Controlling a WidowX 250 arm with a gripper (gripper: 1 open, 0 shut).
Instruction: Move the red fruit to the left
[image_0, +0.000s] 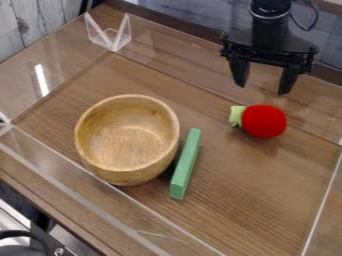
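Camera view: wooden bowl (127, 139) holds nothing, red fruit (263, 121) lies outside it, fingers (243, 72) spread above.

This looks like a robot test bench in a lab rather than a home. A wooden table (94, 75) is fenced by low clear plastic walls (54, 185), toy items lie inside it, and a black robot arm (271, 20) stands at the far right.

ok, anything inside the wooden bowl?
Nothing visible: the wooden bowl shows a bare wood interior. Its near inner wall is hidden by the rim. The red fruit lies outside on the table, to the bowl's right, with the green bar between them.
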